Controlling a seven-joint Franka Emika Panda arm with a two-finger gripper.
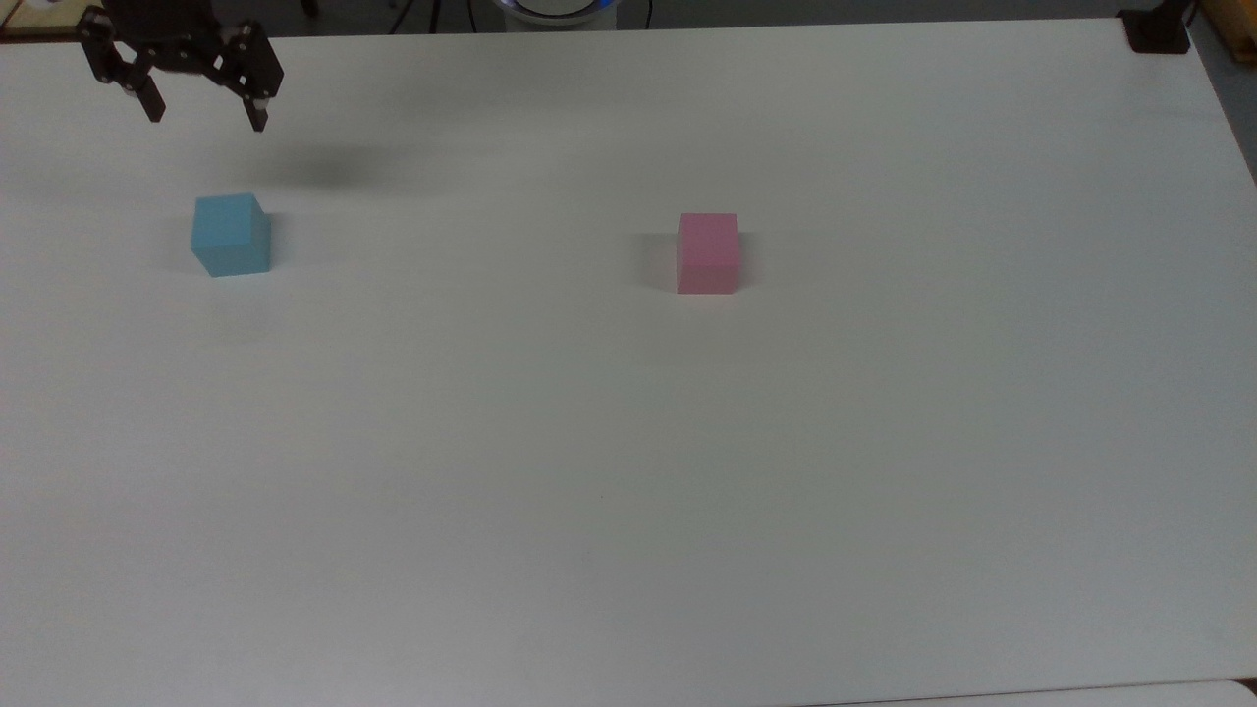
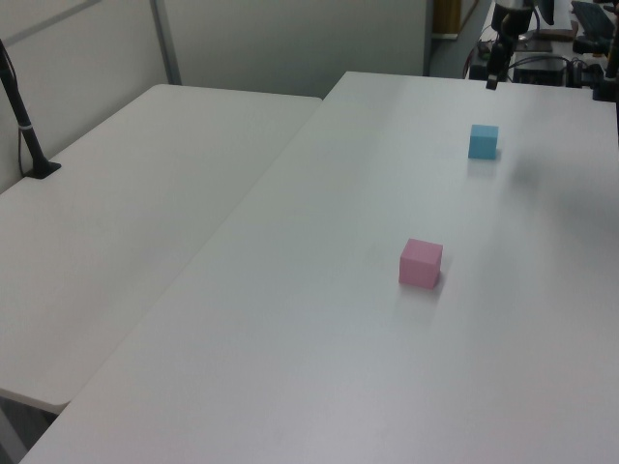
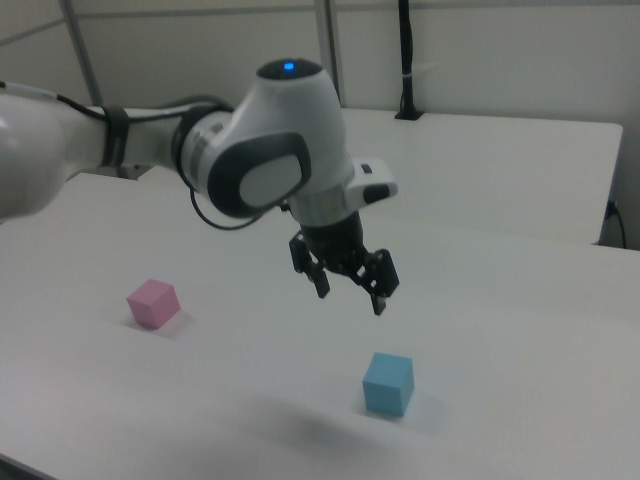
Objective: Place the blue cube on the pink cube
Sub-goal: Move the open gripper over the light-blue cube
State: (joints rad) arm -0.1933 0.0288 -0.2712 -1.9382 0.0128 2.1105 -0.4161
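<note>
My gripper [image 1: 203, 110] hangs empty with its jaws spread wide, above the white table [image 1: 628, 491] and short of the small matte sky-blue cube [image 1: 231, 235], which sits flat near the top view's left, well apart from the small matte pale pink cube [image 1: 707, 252]. The blue cube is turned slightly, so if I descend off-centre or unaligned, a fingertip could land on its top or nudge it aside.

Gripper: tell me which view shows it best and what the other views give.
The right view shows the gripper best: both fingers apart, empty, hanging above the blue cube. The top view catches it at its upper left corner, open, wrist cut off. The left view has a dark piece of it at the top edge.
</note>
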